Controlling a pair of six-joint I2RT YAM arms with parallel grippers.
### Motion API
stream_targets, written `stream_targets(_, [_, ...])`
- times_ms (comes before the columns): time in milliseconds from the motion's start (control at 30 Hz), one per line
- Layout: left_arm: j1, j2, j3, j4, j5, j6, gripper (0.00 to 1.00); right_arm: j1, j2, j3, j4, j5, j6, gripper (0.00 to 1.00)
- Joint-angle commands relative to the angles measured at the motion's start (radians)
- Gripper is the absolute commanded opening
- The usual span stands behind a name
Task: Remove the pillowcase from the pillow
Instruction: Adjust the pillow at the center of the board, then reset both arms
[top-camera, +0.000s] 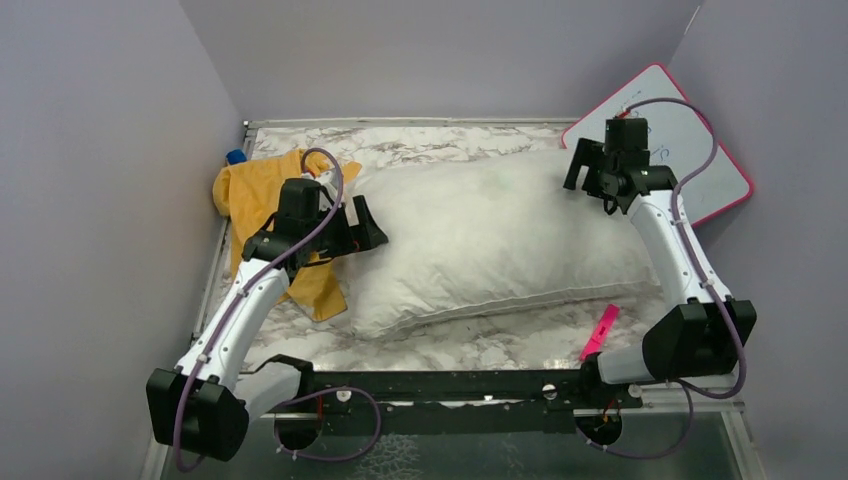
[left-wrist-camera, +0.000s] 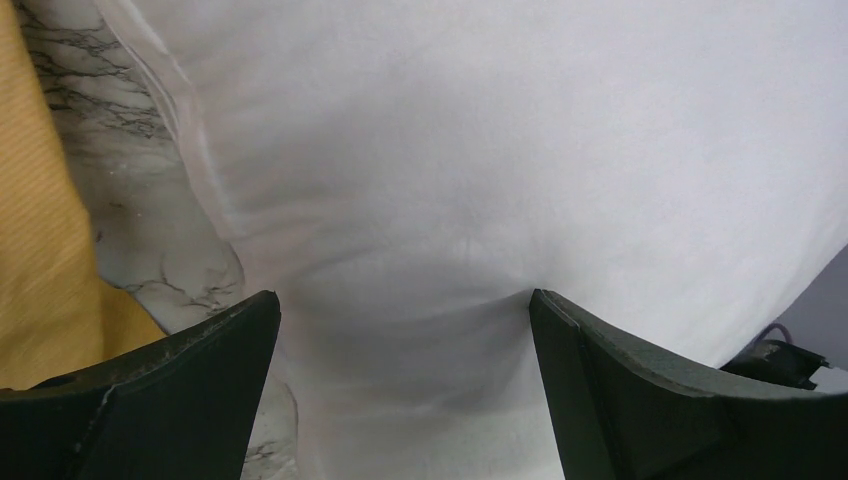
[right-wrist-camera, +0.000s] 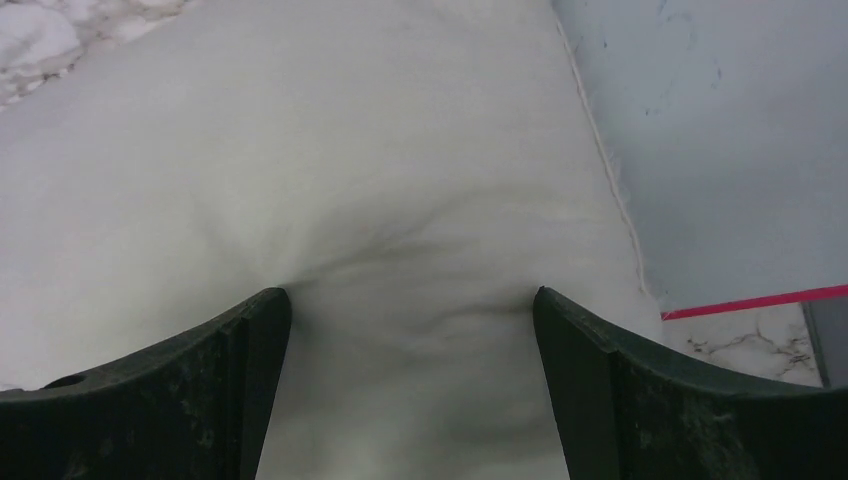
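The plump white pillow (top-camera: 490, 235) lies bare across the marble table. The orange-yellow pillowcase (top-camera: 258, 195) is crumpled in a heap off its left end, partly under my left arm. My left gripper (top-camera: 358, 228) is open over the pillow's left end. In the left wrist view its gripper (left-wrist-camera: 405, 300) spans white pillow (left-wrist-camera: 500, 150) fabric with the tips resting on it, and the pillowcase (left-wrist-camera: 40, 250) shows at the left edge. My right gripper (top-camera: 590, 185) is open over the pillow's right end. The right wrist view shows its gripper (right-wrist-camera: 410, 295) set wide on the dented pillow (right-wrist-camera: 350, 150), pinching nothing.
A pink-edged whiteboard (top-camera: 690, 150) leans at the back right corner, also the whiteboard (right-wrist-camera: 720, 130) beside the pillow's seam. A pink marker (top-camera: 600, 330) lies near the front right. A small blue bit (top-camera: 236, 156) sits by the pillowcase heap. Grey walls enclose the table (top-camera: 450, 345).
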Motion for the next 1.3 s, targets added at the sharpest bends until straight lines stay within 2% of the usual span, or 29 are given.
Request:
stream_targets(0, [-0.038, -0.051, -0.046, 0.112, 0.032, -0.072, 0.98, -0.063, 0.018, -0.078, -0.099, -0.143, 0.065, 0.93])
stream_targets(133, [-0.040, -0.050, -0.072, 0.128, 0.035, -0.075, 0.97, -0.059, -0.101, -0.269, -0.065, -0.492, 0.098, 0.84])
stream_targets(267, [-0.041, -0.039, -0.074, 0.148, 0.013, -0.078, 0.97, -0.034, -0.254, -0.434, -0.048, -0.672, 0.183, 0.77])
stream_targets(400, [-0.040, -0.008, -0.030, 0.136, -0.042, -0.042, 0.97, -0.028, -0.379, -0.483, -0.077, -0.666, 0.194, 0.77])
stream_targets(533, [-0.040, 0.007, 0.038, 0.122, -0.071, -0.017, 0.99, -0.028, -0.411, -0.372, -0.099, -0.434, 0.134, 0.83])
stream_targets(600, [-0.040, -0.006, 0.073, 0.112, -0.096, -0.012, 0.99, -0.028, -0.415, -0.291, -0.082, -0.389, 0.093, 0.85])
stream_targets(700, [-0.040, -0.056, 0.117, 0.086, -0.212, -0.031, 0.99, -0.028, -0.445, -0.204, 0.011, -0.494, 0.000, 0.89])
stream_targets(733, [-0.040, -0.075, 0.137, 0.067, -0.262, -0.036, 0.99, -0.028, -0.463, -0.197, 0.052, -0.545, -0.013, 0.94])
stream_targets(800, [-0.040, -0.115, 0.177, 0.029, -0.371, -0.028, 0.99, -0.028, -0.516, -0.216, 0.142, -0.589, -0.007, 0.99])
stream_targets(867, [-0.040, -0.150, 0.221, -0.013, -0.462, -0.003, 0.99, -0.028, -0.563, -0.258, 0.229, -0.644, 0.009, 1.00])
stream_targets(1000, [-0.040, -0.184, 0.312, -0.106, -0.591, 0.049, 0.99, -0.028, -0.560, -0.241, 0.198, -0.755, 0.003, 1.00])
stream_targets(1133, [-0.040, -0.200, 0.342, -0.154, -0.649, 0.070, 0.99, -0.028, -0.540, -0.228, 0.142, -0.696, 0.039, 1.00])
stream_targets(1267, [-0.040, -0.220, 0.308, -0.157, -0.644, 0.055, 0.99, -0.028, -0.566, -0.267, 0.173, -0.654, 0.104, 1.00])
